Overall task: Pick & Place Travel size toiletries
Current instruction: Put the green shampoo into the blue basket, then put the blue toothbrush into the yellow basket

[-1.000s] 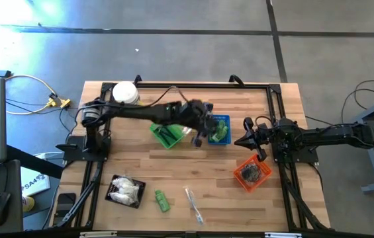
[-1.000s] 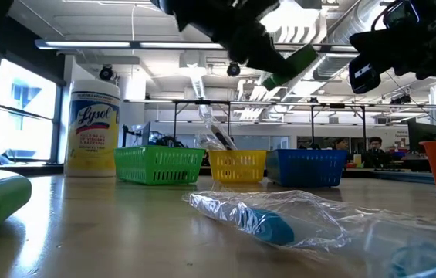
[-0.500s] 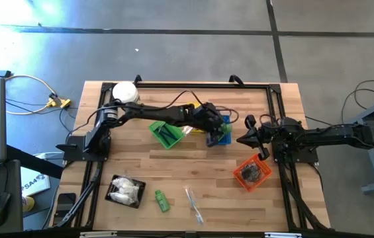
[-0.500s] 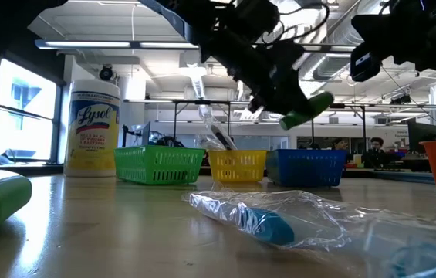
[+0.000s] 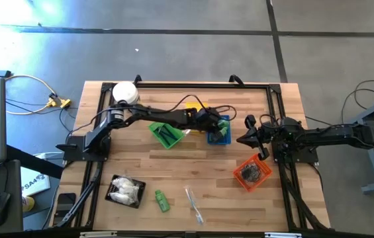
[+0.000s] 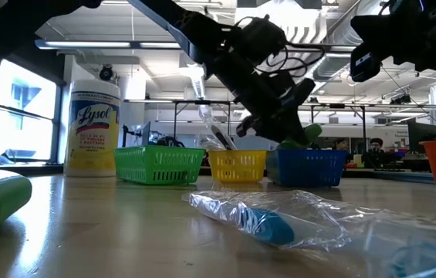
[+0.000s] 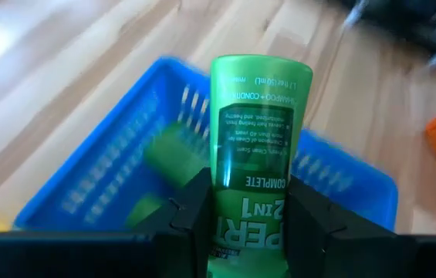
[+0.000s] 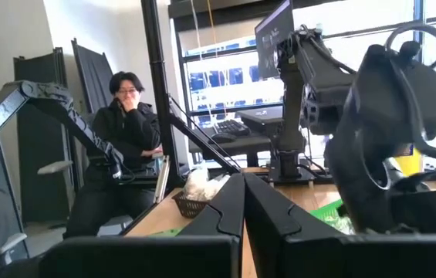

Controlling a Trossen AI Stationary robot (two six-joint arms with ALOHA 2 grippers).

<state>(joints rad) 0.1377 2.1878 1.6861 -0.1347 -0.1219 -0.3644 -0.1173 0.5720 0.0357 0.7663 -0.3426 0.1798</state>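
Front edge: a wrapped toothbrush [image 6: 268,222] in crinkled clear plastic lies nearest on the tabletop [image 5: 193,165]; the low view cuts off its right end. From above it shows as a thin clear stick [image 5: 193,205].
Front left: one loose green bottle [image 5: 162,200] lies on its side, near the tabletop's front edge; the low view shows only its rounded end.
Black tray [image 5: 114,194]: sits beside that bottle, holding white wrapped packets [image 5: 127,190]; I cannot count them.
Open room: bare wood runs across the middle of the tabletop, between the front items and the baskets.
Orange basket [image 5: 251,173]: toward the right, with dark pieces inside that are too small to make out.
Baskets, counted: four, being orange, green [image 5: 165,134], yellow [image 6: 237,165] and blue [image 5: 220,128]. From above the left arm hides most of the yellow one.
Left gripper [image 7: 247,212]: clamped on a green shampoo-and-conditioner tube [image 7: 255,131], held above the blue basket, base end outward. Blurred green shapes lie in that basket; their number is unclear.
Right gripper [image 5: 245,139]: clenched and empty, waiting above the tabletop to the right of the blue basket.
Back left corner: a white Lysol wipes canister [image 6: 94,129], upright.
Beyond the tabletop: a person [image 8: 125,154] in dark clothes sits by a desk, hand at the face.
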